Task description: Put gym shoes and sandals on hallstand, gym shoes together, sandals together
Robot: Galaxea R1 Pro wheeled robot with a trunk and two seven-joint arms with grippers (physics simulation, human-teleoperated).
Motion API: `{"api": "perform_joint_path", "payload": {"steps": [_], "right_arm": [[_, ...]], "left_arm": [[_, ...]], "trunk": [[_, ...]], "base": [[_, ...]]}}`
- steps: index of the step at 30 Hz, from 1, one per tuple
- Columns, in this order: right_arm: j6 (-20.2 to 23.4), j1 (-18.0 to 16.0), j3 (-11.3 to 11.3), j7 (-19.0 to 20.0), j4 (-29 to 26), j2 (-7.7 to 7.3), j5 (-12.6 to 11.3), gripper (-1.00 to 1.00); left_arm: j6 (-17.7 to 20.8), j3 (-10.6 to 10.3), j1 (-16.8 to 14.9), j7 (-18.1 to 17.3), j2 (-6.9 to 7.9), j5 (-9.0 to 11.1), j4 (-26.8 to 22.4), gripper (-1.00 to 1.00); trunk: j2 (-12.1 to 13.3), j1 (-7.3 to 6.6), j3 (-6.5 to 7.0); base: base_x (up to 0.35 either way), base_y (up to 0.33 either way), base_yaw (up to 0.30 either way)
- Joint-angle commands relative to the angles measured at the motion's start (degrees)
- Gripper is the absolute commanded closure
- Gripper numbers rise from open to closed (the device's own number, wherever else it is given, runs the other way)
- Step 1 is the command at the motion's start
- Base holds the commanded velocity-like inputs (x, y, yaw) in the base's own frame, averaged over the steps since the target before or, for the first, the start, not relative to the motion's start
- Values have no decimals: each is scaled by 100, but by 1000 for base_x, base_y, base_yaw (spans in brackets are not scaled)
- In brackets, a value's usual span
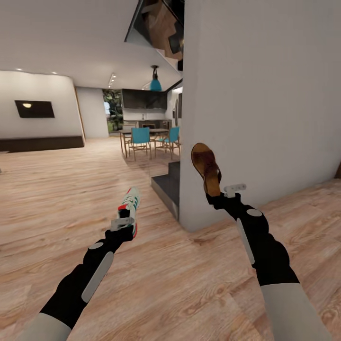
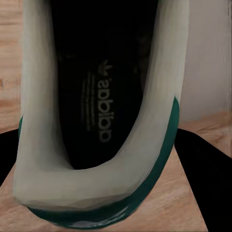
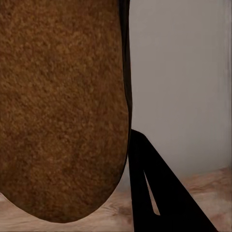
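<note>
Already your left hand (image 1: 127, 226) pinches the stiff, light gym shoe (image 1: 131, 204) by its heel; your right hand (image 1: 215, 194) clamps the floppier sandal's (image 1: 206, 168) heel

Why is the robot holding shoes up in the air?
It is carrying them. Its left claw grips a white sneaker with green and red trim, and its right claw grips a brown sandal. Both are lifted off the wood floor. The robot faces a white wall beside some dark steps, with a dining table and blue chairs far behind.
</note>
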Motion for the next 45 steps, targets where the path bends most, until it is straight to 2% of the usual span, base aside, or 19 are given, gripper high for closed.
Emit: {"api": "perform_joint_path", "payload": {"steps": [1, 45], "right_arm": [[33, -7, 1, 22, -6, 0, 39, 100], [33, -3, 1, 22, -4, -1, 39, 100]], "left_arm": [[13, -19, -3, 56, 7, 57, -13, 100], [13, -35, -3, 56, -11, 59, -14, 100]], "trunk": [[-3, -1, -3], [-3, -1, 10]], "base": [[0, 0, -287], [1, 0, -299]]}}
